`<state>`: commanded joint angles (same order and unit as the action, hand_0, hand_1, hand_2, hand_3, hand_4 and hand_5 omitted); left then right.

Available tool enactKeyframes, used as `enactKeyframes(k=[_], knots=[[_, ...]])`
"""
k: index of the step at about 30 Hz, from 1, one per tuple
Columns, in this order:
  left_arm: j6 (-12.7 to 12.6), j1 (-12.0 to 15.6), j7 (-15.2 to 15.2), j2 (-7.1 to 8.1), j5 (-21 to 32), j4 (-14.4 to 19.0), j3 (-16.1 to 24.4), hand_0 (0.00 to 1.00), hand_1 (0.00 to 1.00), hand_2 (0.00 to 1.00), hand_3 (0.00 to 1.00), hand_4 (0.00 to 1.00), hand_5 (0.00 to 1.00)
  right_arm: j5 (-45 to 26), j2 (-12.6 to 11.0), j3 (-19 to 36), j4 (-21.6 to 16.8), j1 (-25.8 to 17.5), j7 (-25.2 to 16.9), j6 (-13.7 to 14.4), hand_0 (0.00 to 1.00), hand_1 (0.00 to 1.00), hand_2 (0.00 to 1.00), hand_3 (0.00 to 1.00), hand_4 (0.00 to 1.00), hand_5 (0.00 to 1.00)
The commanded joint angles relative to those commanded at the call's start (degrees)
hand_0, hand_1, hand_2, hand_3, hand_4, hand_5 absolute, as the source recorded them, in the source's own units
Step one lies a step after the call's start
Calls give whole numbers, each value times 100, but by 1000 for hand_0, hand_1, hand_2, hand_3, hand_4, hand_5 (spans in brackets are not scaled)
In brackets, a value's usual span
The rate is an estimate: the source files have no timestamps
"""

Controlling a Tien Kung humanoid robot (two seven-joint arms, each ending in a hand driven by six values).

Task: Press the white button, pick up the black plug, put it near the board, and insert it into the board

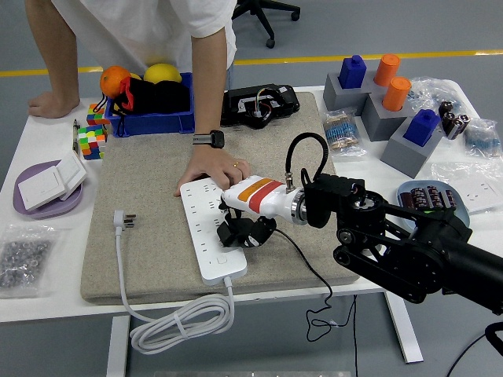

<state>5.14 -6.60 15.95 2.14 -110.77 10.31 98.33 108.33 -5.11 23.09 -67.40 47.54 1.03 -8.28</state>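
Black plug (245, 231) pinched in the right hand's fingers (233, 233), over the board (206, 228).

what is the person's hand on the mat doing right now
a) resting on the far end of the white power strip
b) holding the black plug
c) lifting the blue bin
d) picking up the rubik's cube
a: the person's hand lies flat on the far end of the white power strip.
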Motion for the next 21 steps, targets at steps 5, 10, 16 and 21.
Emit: enactKeyframes(k=[5, 10, 16, 21], knots=[[1, 12, 1, -3, -5, 0, -1, 787, 736, 702, 767, 540, 469, 19, 36, 30, 112, -45, -33, 23, 268, 402, 395, 441, 803, 2], [4, 24, 5, -3, -33, 0, 13, 787, 736, 703, 767, 540, 469, 17, 56, 42, 177, -61, -70, 50, 271, 406, 399, 450, 805, 2], [6, 21, 1, 0, -50, 0, 15, 788, 736, 702, 767, 540, 471, 8, 50, 41, 198, -73, -84, 38, 273, 411, 410, 465, 810, 2], [-4, 21, -3, -7, -27, 0, 13, 788, 736, 702, 767, 540, 471, 29, 53, 73, 200, -78, -128, 58, 273, 411, 410, 465, 810, 2]])
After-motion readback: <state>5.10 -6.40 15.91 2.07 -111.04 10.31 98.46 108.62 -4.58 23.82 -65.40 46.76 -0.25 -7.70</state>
